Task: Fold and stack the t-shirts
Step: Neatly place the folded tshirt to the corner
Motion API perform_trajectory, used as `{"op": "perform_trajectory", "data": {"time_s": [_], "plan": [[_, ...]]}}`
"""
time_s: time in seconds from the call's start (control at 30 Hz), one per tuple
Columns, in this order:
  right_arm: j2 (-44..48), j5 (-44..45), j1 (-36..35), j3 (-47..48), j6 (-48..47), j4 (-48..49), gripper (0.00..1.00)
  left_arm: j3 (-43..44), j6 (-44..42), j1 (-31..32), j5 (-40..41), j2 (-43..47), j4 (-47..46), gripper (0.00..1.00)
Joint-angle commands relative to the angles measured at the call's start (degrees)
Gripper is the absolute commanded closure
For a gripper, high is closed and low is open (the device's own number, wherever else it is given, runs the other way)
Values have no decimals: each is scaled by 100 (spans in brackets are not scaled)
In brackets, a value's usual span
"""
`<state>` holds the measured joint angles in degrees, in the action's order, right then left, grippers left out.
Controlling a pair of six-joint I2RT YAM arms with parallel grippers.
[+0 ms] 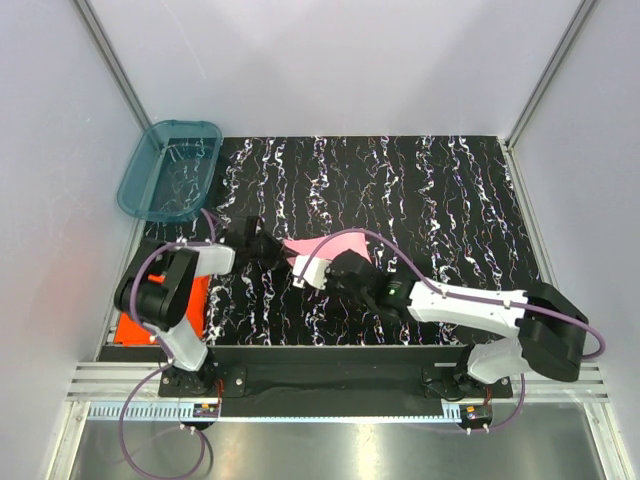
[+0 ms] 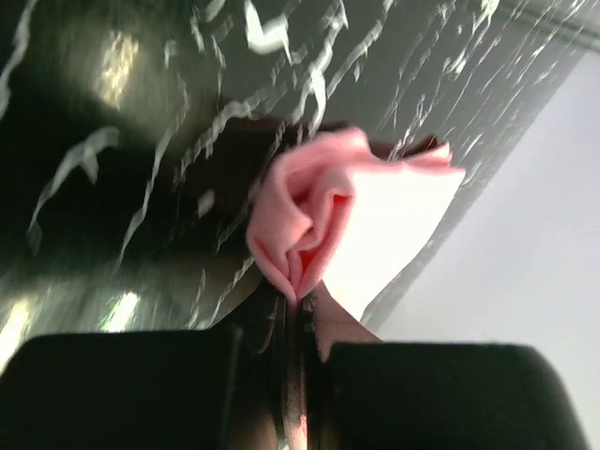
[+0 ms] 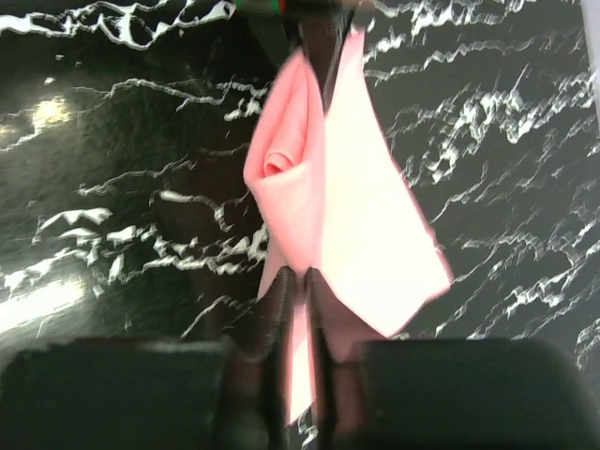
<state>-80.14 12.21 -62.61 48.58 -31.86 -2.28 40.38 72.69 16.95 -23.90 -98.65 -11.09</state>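
I work in a lab test cell: plain white walls (image 1: 330,60) on aluminium posts (image 1: 107,70) box in my black marbled table (image 1: 430,190), with a slotted metal rail (image 1: 100,378) and loose purple cables (image 1: 123,435) at its near edge.

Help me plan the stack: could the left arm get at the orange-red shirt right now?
Probably not yet. The left gripper is shut on the pink shirt, which the right gripper also holds. The orange-red shirt lies by the left arm's base, partly under the arm.
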Motion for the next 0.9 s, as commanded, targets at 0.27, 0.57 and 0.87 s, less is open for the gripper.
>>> {"op": "perform_trajectory", "data": {"time_s": [0.27, 0.57, 0.87], "plan": [[1966, 414, 21, -691, 1445, -825, 37, 137, -1722, -16, 2362, 3130, 3101, 100], [3100, 800, 12, -718, 1727, -1739, 33, 707, -1766, -148, 3838, 4046, 4500, 100], [3329, 924, 12, -499, 1753, -2109, 33, 1946, -1793, -385, 5157, 3863, 6056, 100]]}}
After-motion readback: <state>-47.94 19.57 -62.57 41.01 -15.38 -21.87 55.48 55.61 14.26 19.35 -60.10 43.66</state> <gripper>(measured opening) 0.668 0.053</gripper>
